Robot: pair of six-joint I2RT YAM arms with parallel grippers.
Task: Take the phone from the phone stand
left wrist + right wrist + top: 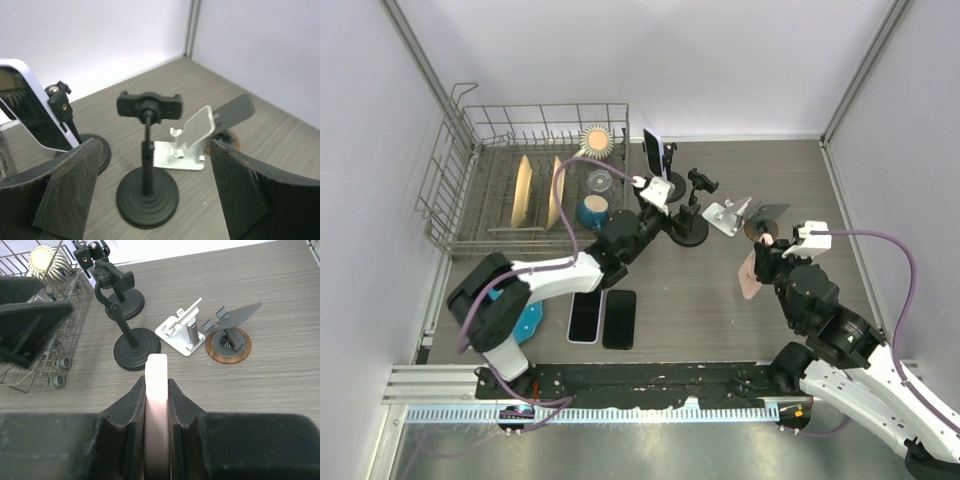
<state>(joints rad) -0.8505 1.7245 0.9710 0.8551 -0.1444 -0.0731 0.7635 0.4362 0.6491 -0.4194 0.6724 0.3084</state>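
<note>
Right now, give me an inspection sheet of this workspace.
Surface: wood-grain table.
Job's things: phone upright in rear black stand; pink phone in right claw.
Clutter: dish rack with plates; two flat phones; empty clamp stand, white stand, wood-based stand.
Claws: left claw open, facing clamp stand; right claw shut on pink phone.
Cables: purple cable along each arm.
Surroundings: white walls.

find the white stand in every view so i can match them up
top: white stand right of centre, between the clamp stand and the wood-base stand
left wrist: white stand mid-frame, behind and right of the clamp stand
right wrist: white stand upper centre, between the clamp stand and the wood-base stand
shared landmark: the clamp stand's round black base
</note>
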